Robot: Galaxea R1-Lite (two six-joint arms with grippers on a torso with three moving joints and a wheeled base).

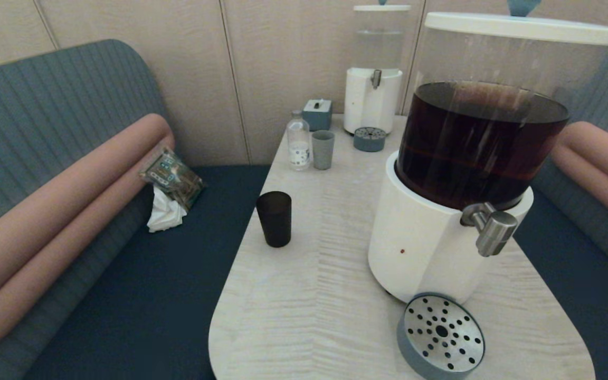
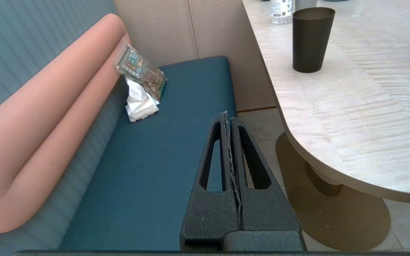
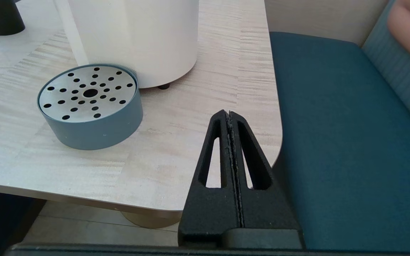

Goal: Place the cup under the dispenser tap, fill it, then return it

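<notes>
Cup and tap, step in hand: nothing begun yet; by my judgement this is the very start, the reach for the cup not yet made.
Left claw (image 2: pixel 230 119): beside the worktop (image 1: pixel 335 295), over the blue bench seat (image 2: pixel 162 149); fingers pressed together, holding nothing.
Right claw (image 3: pixel 229 115): low at the worktop's near right corner, fingers pressed together too, holding nothing; neither arm shows in the head view.
Drip tray (image 1: pixel 441 336): round, blue-grey, with a holed steel top; it sits on the near worktop, touching the foot of the big dispenser (image 1: pixel 430 248), right below the spout.
Dispenser tap (image 1: pixel 491 228): brushed steel spigot on the white base, above the tray; dark brown liquid fills most of the tank above it.
Cup (image 1: pixel 274 218): black tumbler, upright and seemingly empty, near the worktop's left edge, well apart from the tap.
Farther back: a clear bottle (image 1: pixel 298 143) and a small grey-blue cup (image 1: pixel 323 150) just beside each other, then a second dispenser (image 1: pixel 373 79) of clear liquid by the wall.
Next move, as I judge it: my left claw is nearer the cup, so it must open wide, reach forward and close round the tumbler's middle without tipping it.
After that: carry it across and set it on the tray under the tap.
</notes>
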